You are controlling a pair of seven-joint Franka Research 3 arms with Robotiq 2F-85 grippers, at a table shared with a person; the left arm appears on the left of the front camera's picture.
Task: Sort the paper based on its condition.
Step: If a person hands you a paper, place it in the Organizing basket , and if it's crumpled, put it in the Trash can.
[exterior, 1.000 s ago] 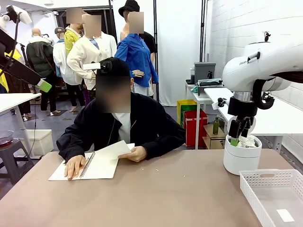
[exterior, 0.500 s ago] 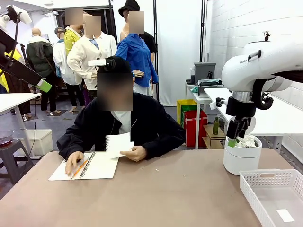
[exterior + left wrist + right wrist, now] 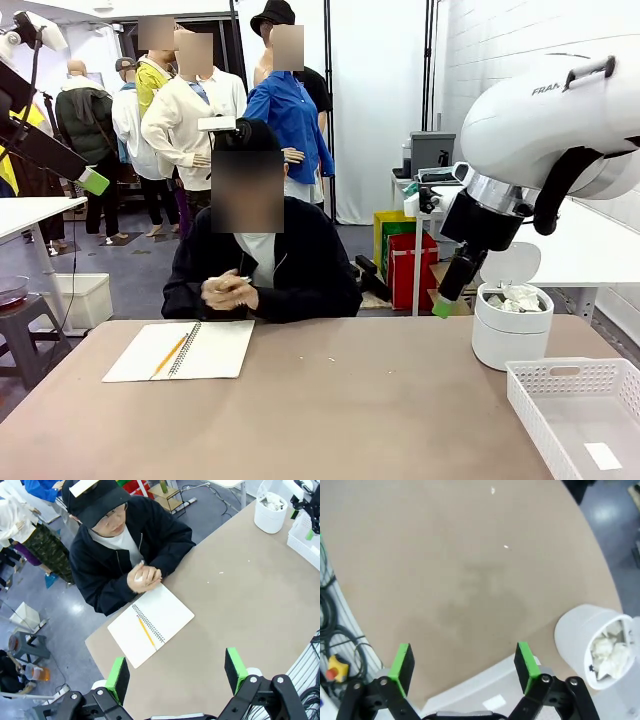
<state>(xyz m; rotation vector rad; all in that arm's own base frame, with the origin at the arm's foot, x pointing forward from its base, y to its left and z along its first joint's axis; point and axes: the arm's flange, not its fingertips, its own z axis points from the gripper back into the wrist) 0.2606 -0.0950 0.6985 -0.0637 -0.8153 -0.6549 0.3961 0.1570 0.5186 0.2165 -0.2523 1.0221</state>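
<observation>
Crumpled paper (image 3: 515,297) fills the white round bin (image 3: 511,345) at the table's far right, seen from above as crumpled paper (image 3: 609,651) in the bin (image 3: 580,635). A flat paper slip (image 3: 602,455) lies in the white basket (image 3: 560,385). My right gripper (image 3: 443,305) hangs tilted just left of the bin, above the table, open and empty (image 3: 464,664). My left gripper (image 3: 176,675) stands open high over the table. The person's hands (image 3: 228,290) are pressed together at chest height, with a bit of white paper (image 3: 139,575) between them.
A spiral notebook (image 3: 185,350) with a yellow pencil (image 3: 168,355) on it lies open at the far left in front of the person. The basket (image 3: 470,695) with its slip sits to the right of my right gripper. Tiny white scraps (image 3: 506,546) dot the brown tabletop.
My right gripper has risen from the bin's mouth and swung left, tilting. The person has taken a sheet off the notebook and brought both hands together around it; the pencil now shows.
</observation>
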